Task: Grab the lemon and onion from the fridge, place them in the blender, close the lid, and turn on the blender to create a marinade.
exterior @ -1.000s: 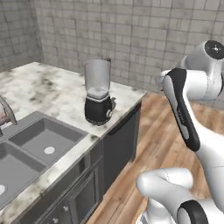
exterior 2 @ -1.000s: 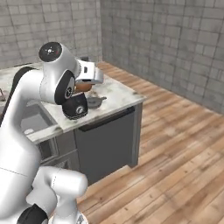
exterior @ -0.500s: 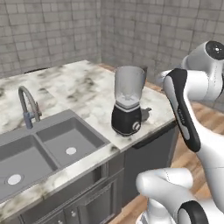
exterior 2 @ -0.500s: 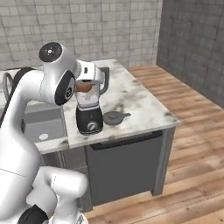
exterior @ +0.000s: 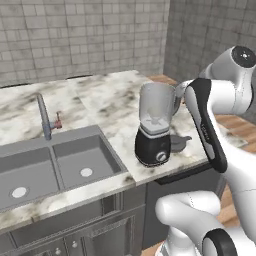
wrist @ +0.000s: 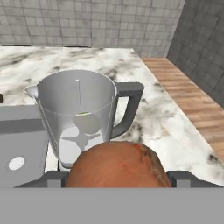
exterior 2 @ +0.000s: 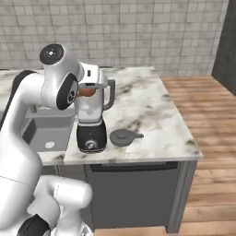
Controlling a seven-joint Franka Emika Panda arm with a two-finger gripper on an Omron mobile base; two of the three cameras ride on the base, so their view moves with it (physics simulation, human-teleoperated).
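A marble counter (exterior: pixel 107 107) is carrying the blender (exterior: pixel 154 131), which is standing near its front edge. The lid (exterior 2: pixel 122 137) is lying flat just beside the blender's base, on the side away from the sink (exterior: pixel 52 167).

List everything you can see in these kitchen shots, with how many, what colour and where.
blender: one, clear grey jar on black base, open top, on the counter right of the sink
lid: one, dark grey, flat on the counter just right of the blender
onion: one, orange-brown, between the gripper's fingers, near the jar
counter: one, white-grey marble, over dark cabinets
sink: one, grey, two basins, set in the counter
faucet: one, grey with a red handle, behind the sink
wall: grey tiles, behind the counter
floor: brown wood, right of the counter
gripper: one, white, beside the jar's rim, holding the onion
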